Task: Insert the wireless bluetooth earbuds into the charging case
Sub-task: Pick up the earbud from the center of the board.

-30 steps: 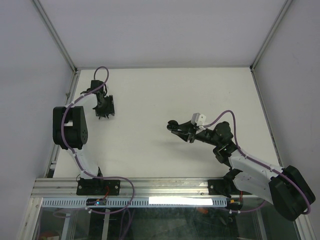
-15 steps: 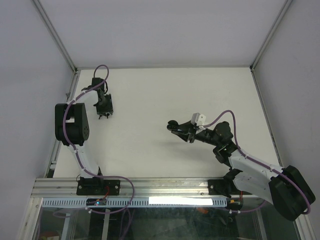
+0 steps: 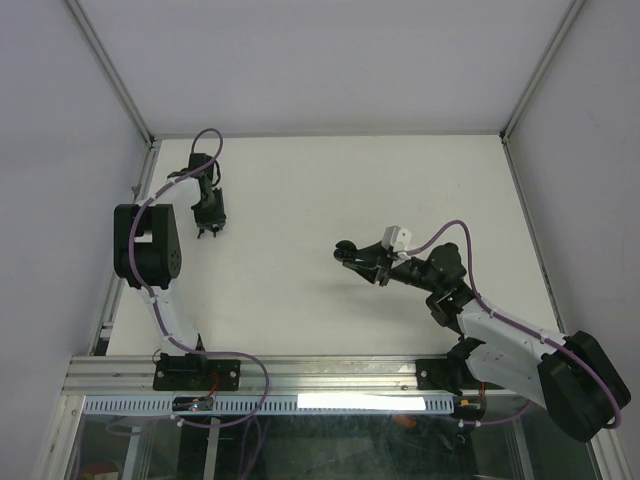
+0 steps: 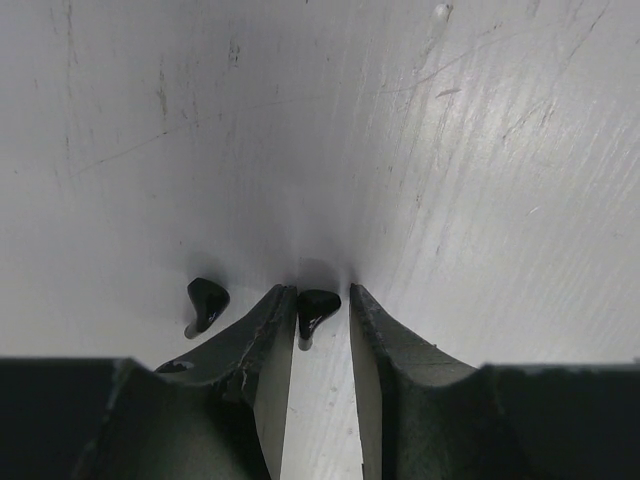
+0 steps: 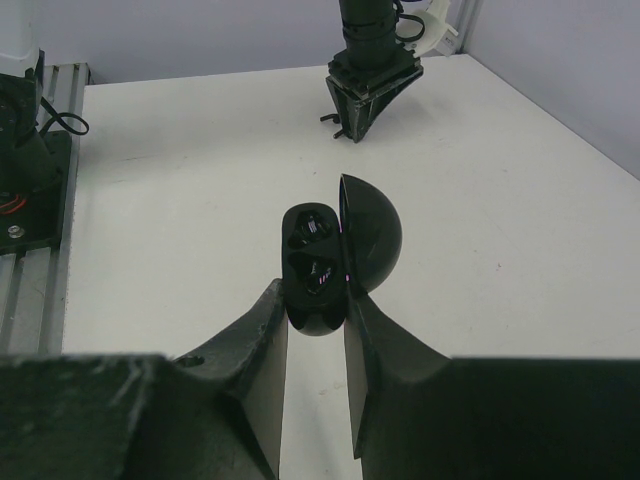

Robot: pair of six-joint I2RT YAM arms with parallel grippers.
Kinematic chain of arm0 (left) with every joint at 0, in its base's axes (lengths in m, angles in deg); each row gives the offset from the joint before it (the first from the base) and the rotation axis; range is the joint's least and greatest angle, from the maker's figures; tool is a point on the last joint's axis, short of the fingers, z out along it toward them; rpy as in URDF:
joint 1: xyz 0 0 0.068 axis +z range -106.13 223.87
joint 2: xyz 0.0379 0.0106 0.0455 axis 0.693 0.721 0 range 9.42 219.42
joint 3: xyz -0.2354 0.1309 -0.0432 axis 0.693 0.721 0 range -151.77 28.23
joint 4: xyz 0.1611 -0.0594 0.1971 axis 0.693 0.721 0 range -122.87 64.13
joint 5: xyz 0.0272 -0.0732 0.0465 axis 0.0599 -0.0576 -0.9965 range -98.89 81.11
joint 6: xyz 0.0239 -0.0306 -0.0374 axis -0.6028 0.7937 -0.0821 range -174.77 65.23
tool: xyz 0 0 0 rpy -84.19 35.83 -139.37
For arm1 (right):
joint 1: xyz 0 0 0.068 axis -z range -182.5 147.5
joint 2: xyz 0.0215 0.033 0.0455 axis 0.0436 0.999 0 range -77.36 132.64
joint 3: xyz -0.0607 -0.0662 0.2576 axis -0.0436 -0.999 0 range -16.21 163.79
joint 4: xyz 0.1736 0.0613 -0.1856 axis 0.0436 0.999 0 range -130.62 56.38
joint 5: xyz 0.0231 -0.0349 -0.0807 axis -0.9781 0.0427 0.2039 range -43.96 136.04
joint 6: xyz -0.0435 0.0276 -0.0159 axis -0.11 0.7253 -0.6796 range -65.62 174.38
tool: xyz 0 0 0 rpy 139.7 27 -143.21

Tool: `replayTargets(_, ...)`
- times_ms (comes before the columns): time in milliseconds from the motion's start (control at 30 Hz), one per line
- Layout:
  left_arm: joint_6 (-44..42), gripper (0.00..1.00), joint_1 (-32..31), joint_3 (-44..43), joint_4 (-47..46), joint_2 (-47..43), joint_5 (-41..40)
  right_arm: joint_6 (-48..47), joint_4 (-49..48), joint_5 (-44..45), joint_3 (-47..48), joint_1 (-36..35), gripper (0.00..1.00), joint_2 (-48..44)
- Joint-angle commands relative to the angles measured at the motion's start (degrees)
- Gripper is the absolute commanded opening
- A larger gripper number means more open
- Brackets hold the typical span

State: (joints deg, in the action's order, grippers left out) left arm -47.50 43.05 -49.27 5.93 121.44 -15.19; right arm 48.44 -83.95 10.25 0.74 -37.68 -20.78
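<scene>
Pickup step, by the look of it, and nothing is in the case yet as far as I can tell. Left gripper (image 4: 320, 292) is down at the table (image 4: 450, 150) with its fingers a little apart, and one black earbud (image 4: 318, 304) sits right between the tips. It looks to be touching the finger on the left side of the wrist view, with a sliver of gap to the other finger. So I'd call it straddled, not squeezed. Second black earbud (image 4: 205, 303) lies just outside that same finger, near it but not touching.

Right gripper (image 5: 315, 298) is clamped on the black charging case (image 5: 312, 262), which pokes out past its fingertips with the lid (image 5: 372, 235) swung open to one side. The wells face the wrist camera and look empty, but it's dark in there so I'm not 100% sure. From overhead the case is well apart from the left gripper.

Next move imo: close the left fingers that last bit without flicking the bud away (it's tiny, rounded and probably slippery). Then lift, carry it over to the case and line it up with a well. Orientation is going to matter, since the stem end has to go in the right way.
</scene>
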Motion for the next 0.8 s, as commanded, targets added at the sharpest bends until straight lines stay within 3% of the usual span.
replayTargets(0,0.9,0.28,-0.8,-0.7,1.4,2.7,-2.3,-0.4,-1.5,-0.1,0.8,-0.3,0.0,-1.2)
replayTargets(367,1.6,0.13,-1.2,1.2,1.5,-1.2,0.8,-0.6,-1.1,0.1,0.9,-0.3,0.0,-1.6)
replayTargets(767,6.9,0.07,-6.9,7.1,-0.7,-15.3,3.1,0.8,-3.6,0.1,0.7,-0.6,0.0,-0.3)
